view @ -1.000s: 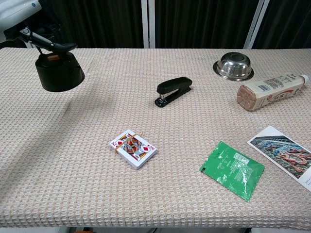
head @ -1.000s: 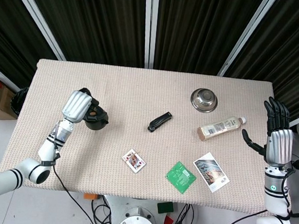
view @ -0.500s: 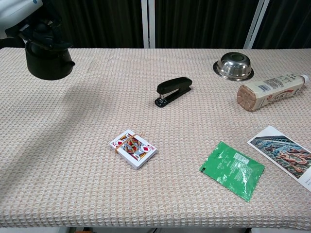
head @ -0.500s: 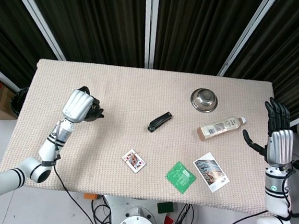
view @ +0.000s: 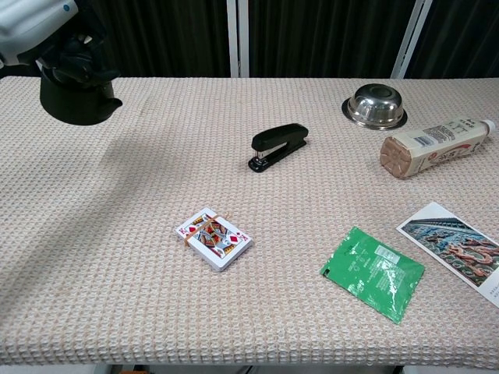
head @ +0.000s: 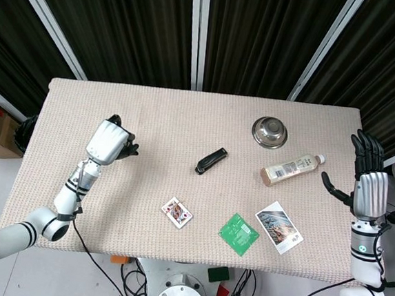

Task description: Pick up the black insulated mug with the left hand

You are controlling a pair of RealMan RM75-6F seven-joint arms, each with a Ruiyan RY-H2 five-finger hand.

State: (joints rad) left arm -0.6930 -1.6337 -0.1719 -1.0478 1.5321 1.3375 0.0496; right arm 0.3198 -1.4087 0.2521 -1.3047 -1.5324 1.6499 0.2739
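A: We log the left hand (head: 109, 142) wrapped around the black mug (view: 76, 97), fingers (view: 78, 54) closed over its top. In the chest view the mug is held over the far left of the bench (view: 117, 296), near the back edge; its base is clear of the cloth.

B: Agreed. From the head view we see mostly the back of that hand; the mug is nearly hidden beneath it. Right hand (head: 369, 184)?

A: We note it beside the right edge of the bench, fingers spread and pointing up, holding nothing.

B: Other items we record: a stapler (head: 211, 160) mid-bench, a steel bowl (head: 269, 132) upside down toward the back right, a bottle (head: 291, 169) lying on its side just in front of it, a pack of playing cards (head: 176, 213), a green packet (head: 238, 233), and a postcard (head: 278, 226) near the front edge.
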